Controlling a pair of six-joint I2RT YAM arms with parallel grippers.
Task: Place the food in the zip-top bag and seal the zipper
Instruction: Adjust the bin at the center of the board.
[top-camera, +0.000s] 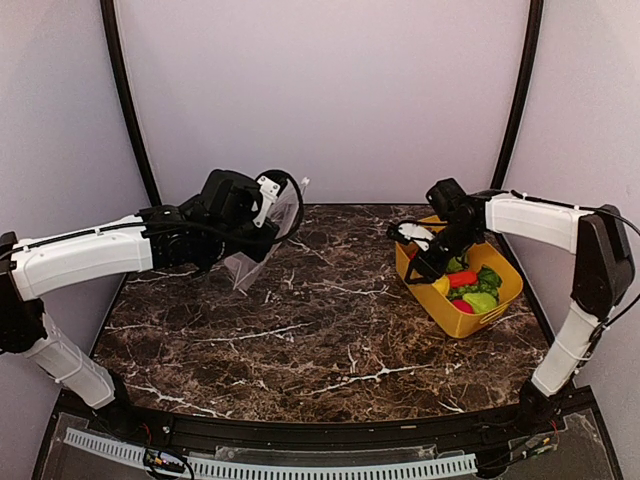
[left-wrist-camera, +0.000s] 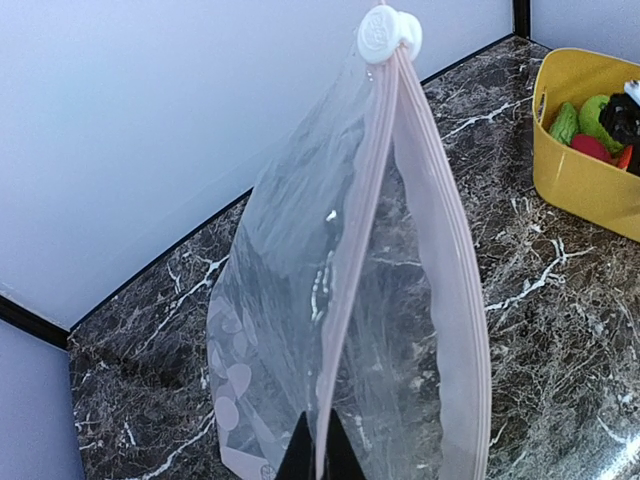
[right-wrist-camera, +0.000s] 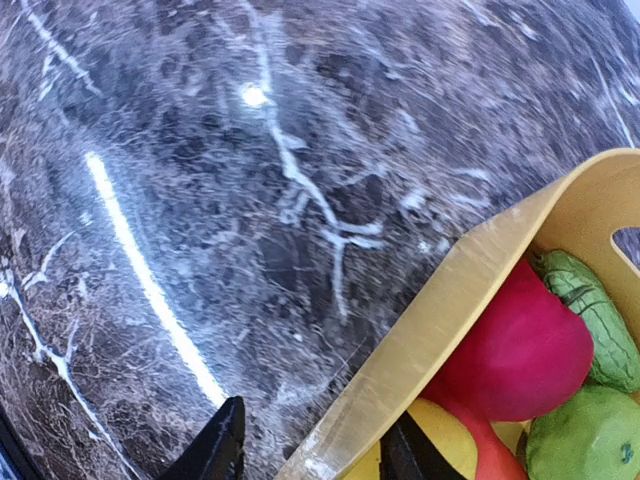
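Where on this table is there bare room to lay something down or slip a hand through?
Bare marble: the middle of the table, between the hanging bag and the yellow basket, and the strip along its near edge. Crowded: right rear, where the right pincer straddles the basket wall beside the food; left rear, where the left pincer holds the bag.

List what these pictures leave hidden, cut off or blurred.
- Left wrist: where the left gripper pinches the zip-top bag, cut off by the bottom edge.
- Top: food in basket, too small, partly under right gripper.
- Right wrist: table blurred; fingertips cut by bottom edge.
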